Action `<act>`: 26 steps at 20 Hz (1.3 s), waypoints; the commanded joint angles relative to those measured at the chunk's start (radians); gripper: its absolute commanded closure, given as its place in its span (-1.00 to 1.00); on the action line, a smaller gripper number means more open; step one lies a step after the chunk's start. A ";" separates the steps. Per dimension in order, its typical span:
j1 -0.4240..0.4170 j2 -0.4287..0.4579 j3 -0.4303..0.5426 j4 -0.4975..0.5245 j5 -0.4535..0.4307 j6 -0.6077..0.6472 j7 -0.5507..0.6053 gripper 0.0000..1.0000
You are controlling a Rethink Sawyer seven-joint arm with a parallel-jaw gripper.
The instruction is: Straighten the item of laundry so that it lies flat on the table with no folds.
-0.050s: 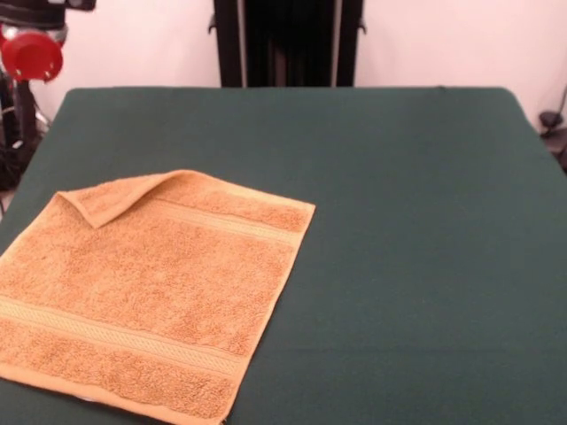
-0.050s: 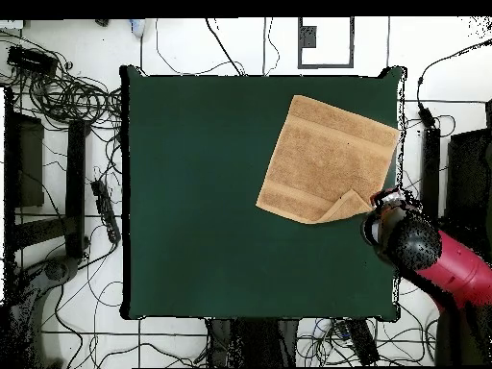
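Note:
The item of laundry (image 1: 151, 292) is an orange-tan towel lying on the green table (image 1: 407, 230) at its near left, running down to the front edge. Its far left corner (image 1: 120, 199) is folded over onto the cloth; the rest lies flat, with woven bands showing near two edges. From overhead, the towel (image 2: 327, 154) sits at the table's (image 2: 211, 192) upper right, with the folded corner (image 2: 348, 205) at its lower right. The red and black arm (image 2: 423, 250) hangs beside the table's right edge. Its gripper end (image 2: 387, 204) is close to that folded corner, apart from it.
A red round part of the arm (image 1: 32, 55) shows off the table's far left corner. Cables (image 2: 67, 96) and black equipment (image 2: 29, 163) lie on the floor around the table. A black column (image 1: 288, 42) stands behind the far edge.

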 commanded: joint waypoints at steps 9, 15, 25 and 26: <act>-0.006 0.352 0.164 -0.520 -0.005 0.508 -0.158 -1.00; -0.088 0.426 0.191 -0.823 -0.099 0.770 -0.380 -1.00; -0.178 0.551 0.306 -0.999 -0.140 0.814 -0.477 -1.00; -0.179 0.539 0.305 -0.969 -0.132 0.795 -0.464 -1.00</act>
